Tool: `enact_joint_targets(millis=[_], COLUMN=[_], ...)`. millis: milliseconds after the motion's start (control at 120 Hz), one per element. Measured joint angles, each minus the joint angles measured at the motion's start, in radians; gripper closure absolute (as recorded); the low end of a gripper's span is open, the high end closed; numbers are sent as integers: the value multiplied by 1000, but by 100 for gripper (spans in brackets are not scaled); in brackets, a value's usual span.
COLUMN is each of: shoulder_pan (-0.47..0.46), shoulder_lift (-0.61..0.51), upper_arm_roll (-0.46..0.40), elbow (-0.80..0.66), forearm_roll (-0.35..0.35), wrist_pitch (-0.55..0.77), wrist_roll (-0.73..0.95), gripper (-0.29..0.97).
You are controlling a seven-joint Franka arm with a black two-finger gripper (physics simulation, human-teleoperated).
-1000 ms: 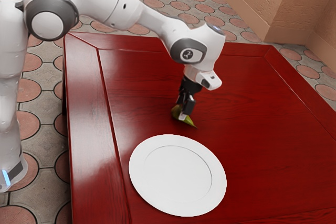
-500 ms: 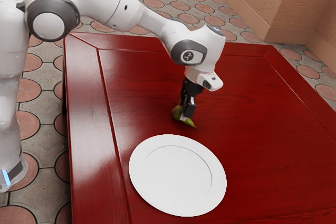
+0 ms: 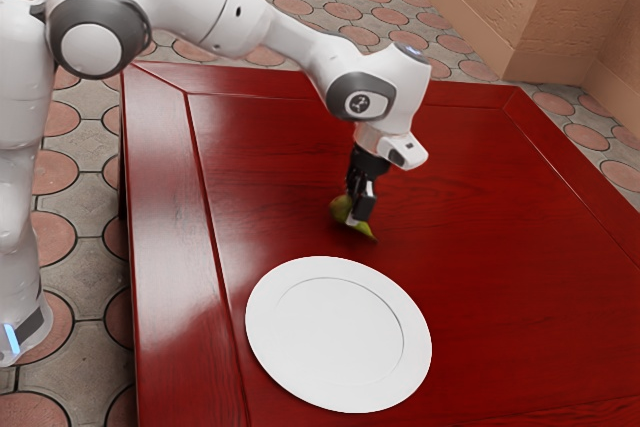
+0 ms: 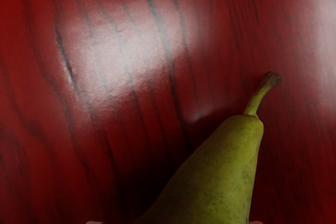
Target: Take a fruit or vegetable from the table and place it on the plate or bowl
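Note:
A green pear [image 3: 367,232] lies on the dark red table [image 3: 500,207], a little beyond the white plate [image 3: 338,332]. My gripper [image 3: 358,213] points straight down onto the pear, its black fingers shut on the pear's body from two sides. The pear's narrow end pokes out toward the plate. In the wrist view the pear [image 4: 218,177] is large and close under my hand, with its brown stem [image 4: 262,90] pointing away over the wood. The plate has nothing on it.
The table has a raised border [image 3: 160,207] along the exterior view's left side and far edge. Tiled floor [image 3: 80,247] surrounds it, and a tan wall [image 3: 540,7] stands at the back right.
My hand has shifted slightly to the exterior view's right and a touch upward, and the pear has shifted with it. The plate has not moved.

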Motion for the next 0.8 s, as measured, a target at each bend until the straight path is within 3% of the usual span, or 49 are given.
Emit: enact_joint_targets(millis=[300,800], shoulder_pan=[0,-7], shoulder_lift=[-40,-129], upper_arm_roll=[-26,-255], elbow=[83,117], forearm_roll=[7,1], wrist_pitch=[-12,-98], wrist_roll=[-1,-6], gripper=[41,44])
